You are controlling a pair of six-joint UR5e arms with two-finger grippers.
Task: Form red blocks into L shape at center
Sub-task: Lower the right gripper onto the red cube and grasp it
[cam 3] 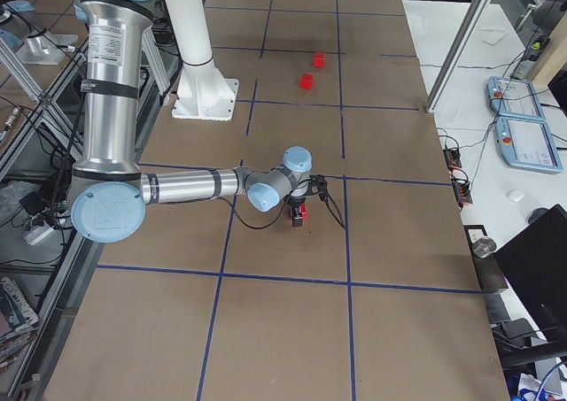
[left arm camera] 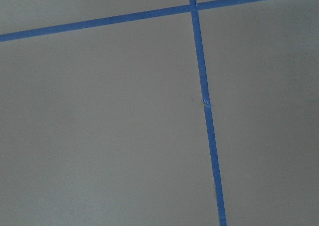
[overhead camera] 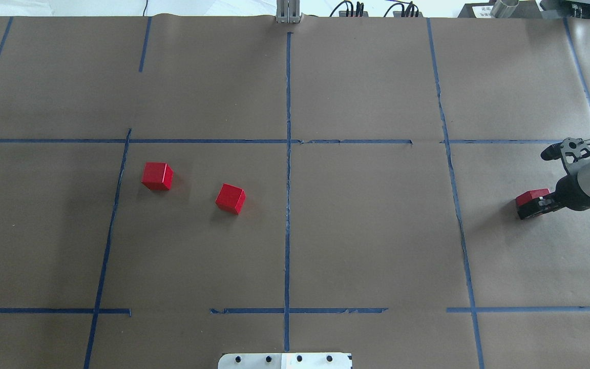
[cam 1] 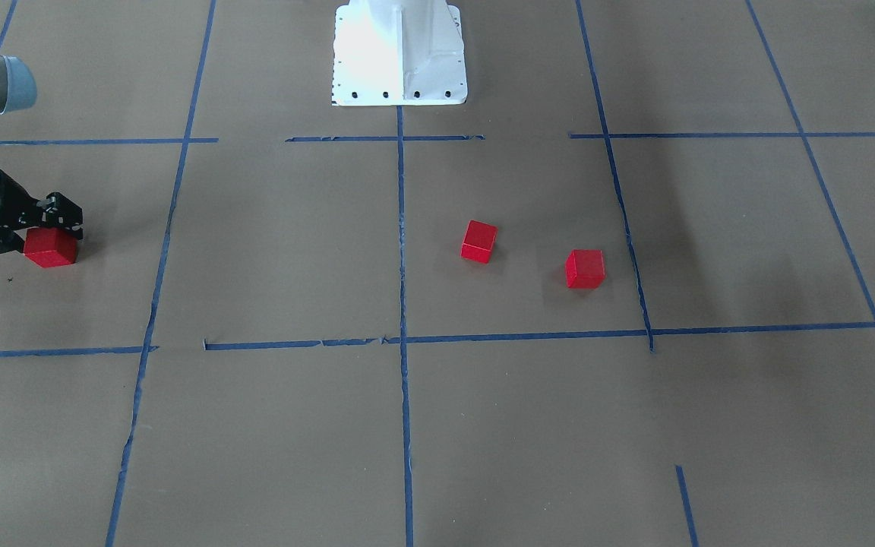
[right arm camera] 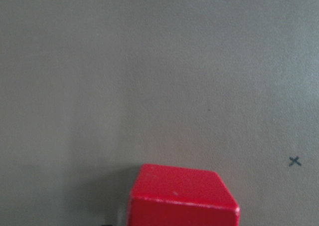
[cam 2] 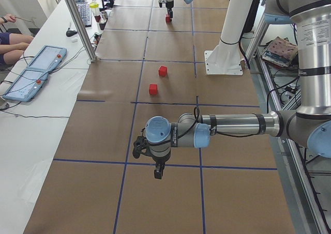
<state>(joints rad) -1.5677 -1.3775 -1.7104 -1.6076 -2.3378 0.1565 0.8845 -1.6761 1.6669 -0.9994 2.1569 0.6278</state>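
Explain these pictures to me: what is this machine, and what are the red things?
It is a robot with two arms, each ending in a two-finger gripper. Two cameras look down from above, two look from the sides, and one rides on each wrist. The surface is brown paper with blue tape lines. Two red blocks lie loose, apart. The right gripper is at a third block; whether it squeezes, I cannot tell. The left gripper hangs over the paper.
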